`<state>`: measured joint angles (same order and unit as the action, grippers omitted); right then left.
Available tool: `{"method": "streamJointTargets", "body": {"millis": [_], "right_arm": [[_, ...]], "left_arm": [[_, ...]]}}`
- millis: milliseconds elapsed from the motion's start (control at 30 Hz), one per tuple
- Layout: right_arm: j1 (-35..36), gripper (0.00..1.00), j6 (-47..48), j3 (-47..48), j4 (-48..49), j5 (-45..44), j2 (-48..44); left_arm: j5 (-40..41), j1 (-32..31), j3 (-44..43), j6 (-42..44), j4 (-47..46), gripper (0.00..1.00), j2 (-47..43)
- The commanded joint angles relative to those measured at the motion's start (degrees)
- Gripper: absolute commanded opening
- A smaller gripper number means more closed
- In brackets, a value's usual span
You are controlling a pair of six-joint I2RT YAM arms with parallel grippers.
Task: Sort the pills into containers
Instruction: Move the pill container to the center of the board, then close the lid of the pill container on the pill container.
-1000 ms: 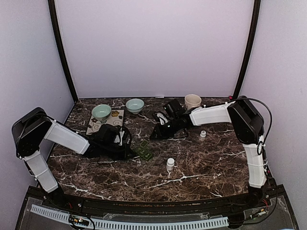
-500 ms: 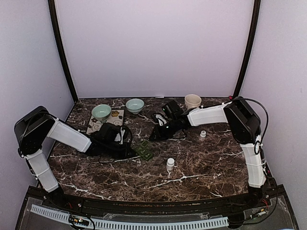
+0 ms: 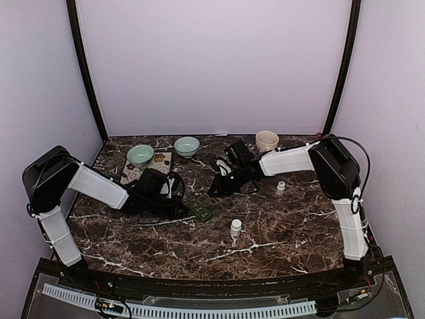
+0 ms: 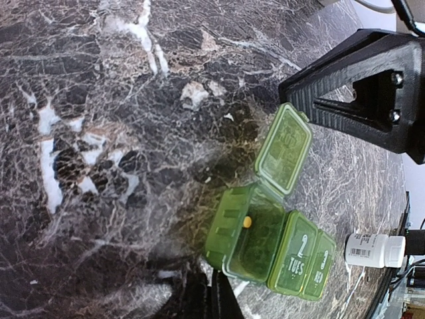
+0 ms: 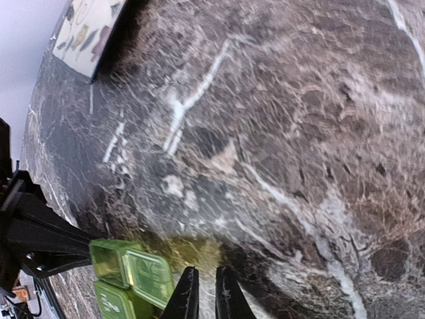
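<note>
**Item:** pill organiser [image 3: 200, 208], translucent green, a short row of lidded compartments. Two shut lids read TUES and WED.

**Location:** flat on the marble counter [image 3: 279, 226], about the middle, between the two hands.

**Condition:** the end compartment is open, its lid [image 4: 285, 149] thrown back on the hinge. One small yellow pill [image 4: 247, 222] lies inside.

**Left hand** [image 4: 214, 296]: fingers closed on the organiser's edge, at its open end compartment. The tips sit low.

**Right hand** [image 5: 206, 272]: fingers drawn narrow, with a thin slit between them. Whether something tiny is nipped there I cannot tell. It hangs near the thrown-back lid, not touching it.

**Handling, by my judgement:**
- The organiser is light, thin, stiff plastic. It is likely to skate on the polished stone if nudged, and to tip if lifted by a lid.
- It is best taken across the long sides of the body, or pinned by one hand while the other works.
- The lids look snap-fit, so press on the free edge.
- The pills are tiny and apt to roll, so pinch them from straight above.

**Also present:**
- white pill bottle [image 3: 236, 228]
- smaller white piece [image 3: 281, 187]
- cream mug [image 3: 267, 140]
- two teal bowls [image 3: 140, 156], one of them on a patterned mat [image 3: 133, 176]
</note>
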<state>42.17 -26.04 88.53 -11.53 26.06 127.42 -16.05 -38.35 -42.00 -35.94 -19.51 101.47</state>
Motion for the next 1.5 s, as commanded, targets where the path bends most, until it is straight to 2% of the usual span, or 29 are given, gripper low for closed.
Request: {"method": "streamJointTargets", "body": {"millis": [0,200,733,1233,1333,1467], "right_arm": [[0.0,0.1,-0.8,-2.3,2.9,-1.0,-1.6],[-0.1,0.12,-1.1,-3.2,3.8,-1.3,-2.2],[1.2,0.11,0.0,-1.2,2.4,5.3,-0.1],[2.2,0.12,-0.1,-2.1,2.6,6.4,-1.7],[2.3,0.13,-0.7,-2.5,3.4,7.4,-1.9],[2.3,0.22,-2.0,-3.1,4.9,9.1,-1.9]], "left_arm": [[-0.7,0.5,-0.7,1.2,1.4,0.0,-0.1],[-0.7,0.5,-0.4,1.3,1.4,0.0,-0.4],[-0.9,0.5,-0.5,1.2,1.0,0.0,0.0],[-1.2,0.6,-1.0,1.3,0.8,0.0,0.4],[-1.2,0.6,-1.0,1.4,0.8,0.0,0.4],[-1.3,0.6,-1.1,1.3,0.8,0.0,0.5]]}}
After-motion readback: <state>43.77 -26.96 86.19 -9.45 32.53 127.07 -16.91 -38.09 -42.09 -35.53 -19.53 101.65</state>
